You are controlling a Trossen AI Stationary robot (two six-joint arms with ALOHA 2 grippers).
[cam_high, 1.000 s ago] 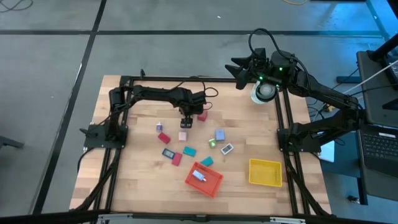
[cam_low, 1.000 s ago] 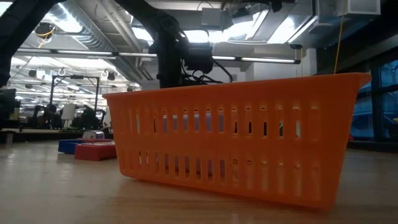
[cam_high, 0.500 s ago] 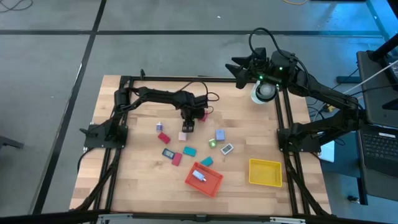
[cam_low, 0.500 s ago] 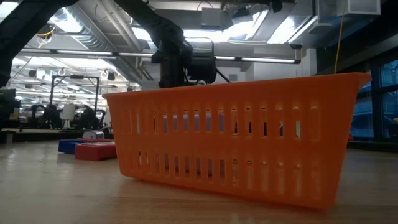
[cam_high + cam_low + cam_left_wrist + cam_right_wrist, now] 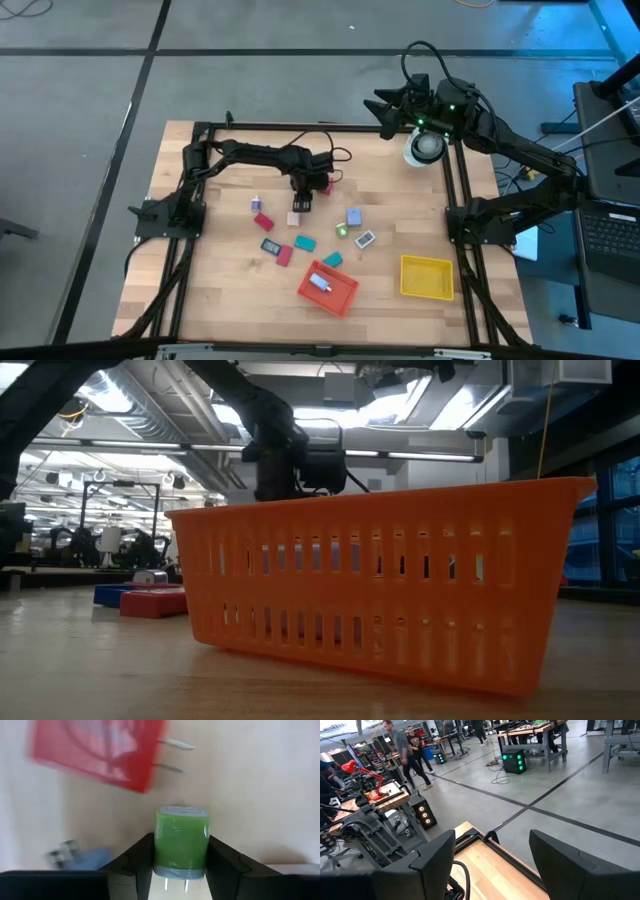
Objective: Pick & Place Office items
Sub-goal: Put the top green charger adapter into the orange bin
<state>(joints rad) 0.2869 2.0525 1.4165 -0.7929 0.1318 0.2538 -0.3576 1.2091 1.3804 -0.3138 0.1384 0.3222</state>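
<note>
Small office items lie scattered on the wooden table: a red piece [image 5: 263, 222], a pink one [image 5: 294, 217], a blue one [image 5: 354, 216], a teal one [image 5: 305, 243]. My left gripper [image 5: 303, 192] points down over the table's middle, far of the pink piece. Its wrist view shows it shut on a green plug-like piece [image 5: 181, 840], with a red pronged piece [image 5: 95, 750] just beyond. The orange-red tray [image 5: 328, 288] and yellow tray [image 5: 426, 276] sit near the front edge. My right gripper [image 5: 388, 108] hangs open, high over the far right corner. My left gripper pinches the green piece by its two long sides [image 5: 159, 845], one finger [image 5: 140, 862] on each side. The fingers come from above, pointing down, and run along the piece's sides. The piece lies flat at table height, its two metal prongs [image 5: 176, 884] sticking out level.
The orange-red tray [image 5: 380, 590] fills the low view, with a red piece [image 5: 152, 602] and a blue piece [image 5: 113, 594] beside it. A white roll [image 5: 424, 147] sits at the far right. A black frame [image 5: 460, 190] borders the table.
My left gripper has sunk a little toward the table over the green piece and tipped to point more steeply down. The scattered pieces and trays have stayed put.
</note>
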